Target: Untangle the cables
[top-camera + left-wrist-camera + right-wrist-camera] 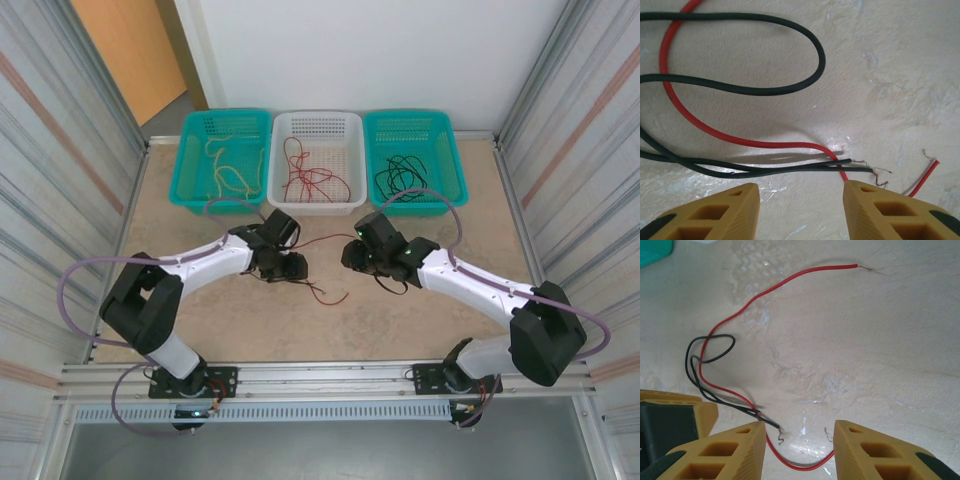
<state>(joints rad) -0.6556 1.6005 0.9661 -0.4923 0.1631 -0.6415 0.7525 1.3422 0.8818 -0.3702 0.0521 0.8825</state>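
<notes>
While the left end effector (800, 192) and right end effector (799, 427) both hover spread, empty, red cable (770, 144) and black cable (790, 89) lie crossed on worktop (450, 310) just nearside of the white basket (318, 208); pinch one colour each, pull apart slowly

Bright, even light falls from overhead. Glare patches shine on the table (747, 270) in both wrist views, and the cables (821, 57) throw soft, faint shadows

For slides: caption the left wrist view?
Open left fingers above a red cable crossing a looped black cable on the table.
</notes>
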